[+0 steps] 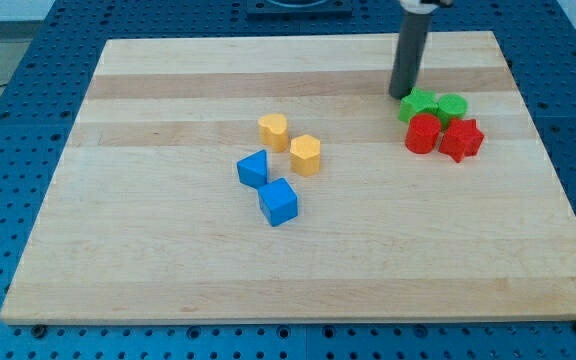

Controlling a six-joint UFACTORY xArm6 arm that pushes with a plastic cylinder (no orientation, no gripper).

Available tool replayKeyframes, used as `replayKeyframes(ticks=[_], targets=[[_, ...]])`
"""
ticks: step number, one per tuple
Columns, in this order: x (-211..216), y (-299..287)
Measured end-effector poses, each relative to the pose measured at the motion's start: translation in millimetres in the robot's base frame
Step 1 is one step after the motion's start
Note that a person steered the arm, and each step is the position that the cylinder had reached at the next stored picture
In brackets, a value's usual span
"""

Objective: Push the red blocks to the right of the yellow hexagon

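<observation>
- Looking at your board, you've got a pale wooden tabletop sitting on a blue pegboard surface, and all the blocks fall into two bunches.
- Your tip is down near the top right corner of the tabletop, just up and left of the left green block, pretty much touching it or a hair off, I can't tell which.
- About a pincer: you don't have one. The arm ends in a plain dark rod, so nothing opens or closes and it has hold of nothing.
- Right next to that green one sits a second green block, and the two look to be touching.
- Both red ones are directly below the greens, toward the bottom edge: the red block on the left looks roundish, and the red star-ish block sits tight against its right side.
- Your yellow hexagon is around the middle of the tabletop, well apart from the reds, which lie on its right-edge side.
- Just up and left of it is another yellow block, heart-like maybe.
- Two blue blocks are below that pair: one blue block left of the hexagon, and a blue cube nearer the bottom edge.
</observation>
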State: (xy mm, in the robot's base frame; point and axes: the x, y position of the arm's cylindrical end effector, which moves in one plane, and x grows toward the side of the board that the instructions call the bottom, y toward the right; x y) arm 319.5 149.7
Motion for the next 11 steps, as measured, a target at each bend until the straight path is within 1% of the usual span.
replayKeyframes(ticks=[1, 2, 3, 4, 5, 6, 7, 9, 10, 11], targets=[[7.7, 9.2], [20.5, -20.2], [15.1, -27.3], [-4.5, -43.0], [-9.7, -30.3], [6.6, 5.6], [13.1, 38.4], [30.1, 48.9], [19.7, 62.1], [21.3, 143.4]])
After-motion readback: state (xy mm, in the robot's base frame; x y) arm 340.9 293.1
